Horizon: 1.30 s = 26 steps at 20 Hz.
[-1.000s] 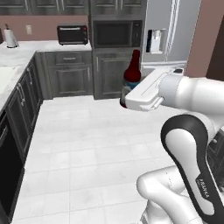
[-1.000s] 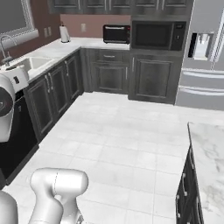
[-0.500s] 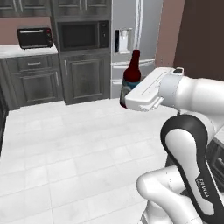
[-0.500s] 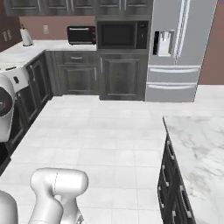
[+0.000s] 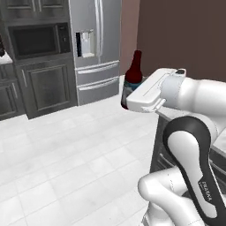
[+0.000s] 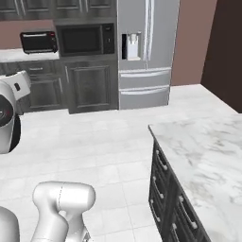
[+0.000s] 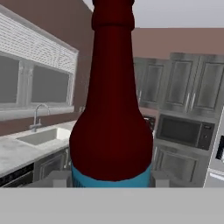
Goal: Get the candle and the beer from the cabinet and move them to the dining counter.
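My gripper (image 5: 126, 101) is shut on the beer (image 5: 133, 75), a dark red bottle held upright by its lower body, high above the floor. In the hand view the beer (image 7: 112, 109) stands close up between the two fingertips (image 7: 60, 178), with a blue band at its base. The dining counter (image 6: 208, 142) with its white-grey marble top lies to the right in the right base view. The candle is out of view.
A steel fridge (image 5: 95, 44) and a built-in microwave (image 5: 37, 39) stand at the far wall. Dark base cabinets (image 6: 90, 87) run along it, with a toaster oven (image 6: 38, 41) on the worktop. White tile floor (image 5: 66, 150) lies open between.
The whole scene has slid left in both base views, so the base has turned right. The fridge and dining counter have come more into view. The beer stays in the gripper.
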Available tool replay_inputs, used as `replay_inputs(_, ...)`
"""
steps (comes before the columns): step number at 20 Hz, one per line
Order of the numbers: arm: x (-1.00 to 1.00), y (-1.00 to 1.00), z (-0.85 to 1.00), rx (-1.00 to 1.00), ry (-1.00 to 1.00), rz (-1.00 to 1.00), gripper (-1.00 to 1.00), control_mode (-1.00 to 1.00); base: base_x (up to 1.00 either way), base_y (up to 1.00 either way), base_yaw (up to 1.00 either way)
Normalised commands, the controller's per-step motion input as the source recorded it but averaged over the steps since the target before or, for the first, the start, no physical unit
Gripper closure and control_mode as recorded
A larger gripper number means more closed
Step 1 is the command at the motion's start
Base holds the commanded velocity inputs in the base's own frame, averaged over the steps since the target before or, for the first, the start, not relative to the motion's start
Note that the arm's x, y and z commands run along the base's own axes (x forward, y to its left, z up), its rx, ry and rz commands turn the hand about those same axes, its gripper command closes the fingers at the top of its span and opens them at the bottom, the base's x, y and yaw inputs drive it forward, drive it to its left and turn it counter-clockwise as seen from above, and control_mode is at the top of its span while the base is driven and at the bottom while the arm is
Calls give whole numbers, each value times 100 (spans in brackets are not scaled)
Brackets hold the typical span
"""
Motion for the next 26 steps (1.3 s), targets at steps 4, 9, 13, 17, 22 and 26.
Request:
replay_inputs(4,0,0,0,0,0,0,100,100,46,62,-41)
replay_inputs(9,0,0,0,0,0,0,100,100,49,81,-39)
replay_inputs(13,0,0,0,0,0,0,100,100,50,85,-38)
replay_inputs(17,0,0,0,0,0,0,100,100,49,83,-37)
replay_inputs(22,0,0,0,0,0,0,100,100,48,77,-36)
replay_inputs(26,0,0,0,0,0,0,100,100,48,73,-35)
